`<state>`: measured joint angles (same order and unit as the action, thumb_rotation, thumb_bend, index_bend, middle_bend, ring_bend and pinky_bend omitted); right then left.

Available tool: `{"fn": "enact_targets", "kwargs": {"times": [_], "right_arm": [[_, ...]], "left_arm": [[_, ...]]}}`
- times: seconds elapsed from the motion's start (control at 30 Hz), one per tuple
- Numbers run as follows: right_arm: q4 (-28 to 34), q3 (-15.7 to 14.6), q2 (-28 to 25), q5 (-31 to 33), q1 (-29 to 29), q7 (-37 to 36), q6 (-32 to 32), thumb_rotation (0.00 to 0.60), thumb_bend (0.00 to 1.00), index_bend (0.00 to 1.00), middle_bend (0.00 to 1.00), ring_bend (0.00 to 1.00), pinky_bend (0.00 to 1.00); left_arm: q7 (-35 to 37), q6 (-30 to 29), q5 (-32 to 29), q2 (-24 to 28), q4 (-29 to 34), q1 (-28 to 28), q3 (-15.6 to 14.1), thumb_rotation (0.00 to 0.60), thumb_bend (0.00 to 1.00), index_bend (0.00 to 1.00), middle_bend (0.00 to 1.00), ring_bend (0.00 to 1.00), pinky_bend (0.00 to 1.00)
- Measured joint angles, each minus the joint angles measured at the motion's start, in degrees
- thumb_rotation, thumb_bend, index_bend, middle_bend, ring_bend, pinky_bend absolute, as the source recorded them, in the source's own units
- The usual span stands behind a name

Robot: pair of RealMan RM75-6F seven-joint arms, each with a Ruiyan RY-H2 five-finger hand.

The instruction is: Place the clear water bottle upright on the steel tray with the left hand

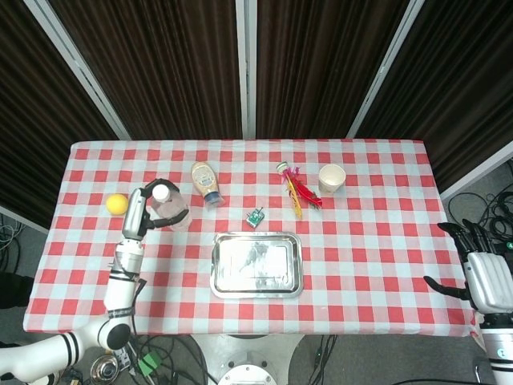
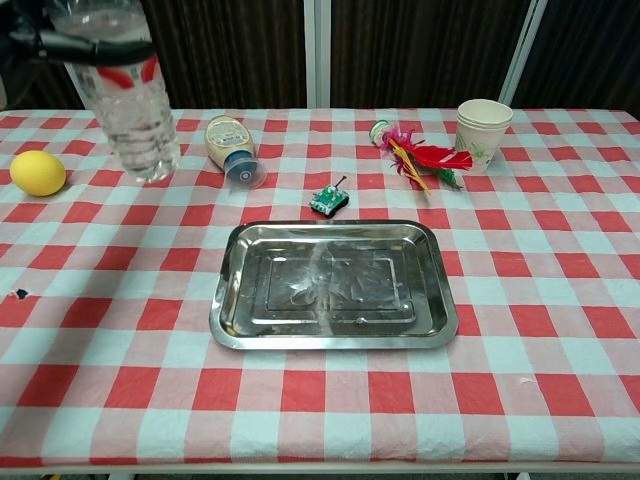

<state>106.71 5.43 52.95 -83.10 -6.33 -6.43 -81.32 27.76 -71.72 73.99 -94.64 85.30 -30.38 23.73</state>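
The clear water bottle (image 1: 170, 207) with a white cap and a red label is held above the table's left side by my left hand (image 1: 138, 215), which grips it from the side. In the chest view the bottle (image 2: 122, 105) stands nearly upright, with dark fingers (image 2: 70, 44) wrapped round its upper part. The steel tray (image 1: 256, 265) lies bare at the front middle of the table, to the right of the bottle and apart from it; its rim (image 2: 330, 226) faces up. My right hand (image 1: 485, 277) hangs off the table's right edge, fingers spread and holding nothing.
A lemon (image 2: 37, 172) lies left of the bottle. A squeeze bottle (image 2: 230, 148) lies on its side behind the tray, with a small green toy (image 2: 328, 200) near the tray's far rim. Red feathered sticks (image 2: 420, 152) and stacked paper cups (image 2: 484, 130) stand at the back right.
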Motion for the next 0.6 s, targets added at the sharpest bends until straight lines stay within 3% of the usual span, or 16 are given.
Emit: {"fn": "enact_targets", "kwargs": {"times": [0.1,0.27,0.6], "right_arm": [[-0.04,-0.08,0.03,0.16,-0.14,0.18,0.47,0.6,0.04,0.16,0.16,0.0,0.04],[0.06,-0.04,-0.08,0.13,-0.09,-0.1,0.25,0.6,0.05,0.16,0.16,0.0,0.04],[0.14,0.3,-0.46,0.42,0.17,-0.45,-0.42,0.6,0.04,0.16,0.16,0.0,0.04]], "left_arm": [[-1.08,-0.68,0.94,1.33,3.78,-0.58,1.05,0.6,0.22,0.63,0.65,0.53,0.58],[-0.56,-0.67,-0.86,1.0,3.44,0.66,-0.88,0.6,0.23,0.63,0.65,0.53,0.58],[-0.63,2.5,-3.19,-8.45,-0.67,-6.4,1.32,0.6,0.23,0.63,0.65,0.53,0.58]]}}
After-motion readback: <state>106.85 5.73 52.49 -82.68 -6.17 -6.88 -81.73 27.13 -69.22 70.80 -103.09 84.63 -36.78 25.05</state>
